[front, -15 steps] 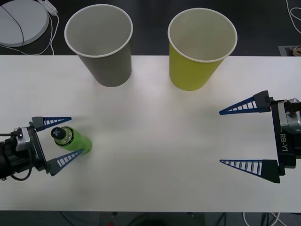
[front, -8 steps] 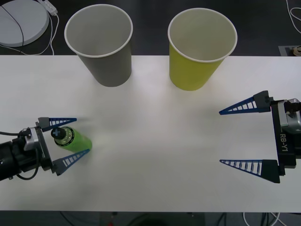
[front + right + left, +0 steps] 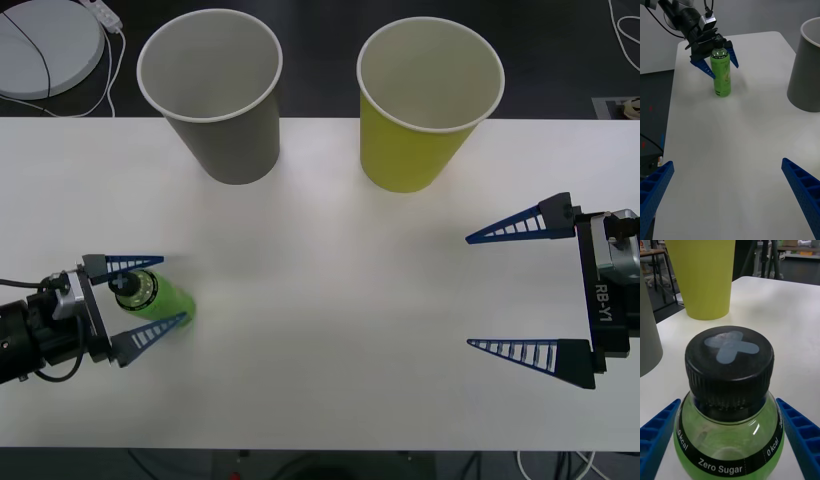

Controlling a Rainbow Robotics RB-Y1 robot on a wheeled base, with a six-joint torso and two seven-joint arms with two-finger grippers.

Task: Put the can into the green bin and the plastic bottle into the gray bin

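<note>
Left hand (image 3: 141, 299): at the near left of the bench (image 3: 330, 250), fingers spread to either side of the plastic bottle (image 3: 152, 297), apparently not yet pressing it.
Plastic bottle: upright on the bench, black cap up, between those fingers; well apart from both bins.
Gray bin (image 3: 215, 92): far side, left of the green bin (image 3: 424, 99); both upright.
Right hand (image 3: 513, 292): open and holding nothing, waiting over the bench's right side.
Step in hand: closing on the bottle.
Doing it well: squeeze evenly on the body below the shoulder, keeping the bottle centred so it cannot tip; lift straight up before travelling to the gray bin.
</note>
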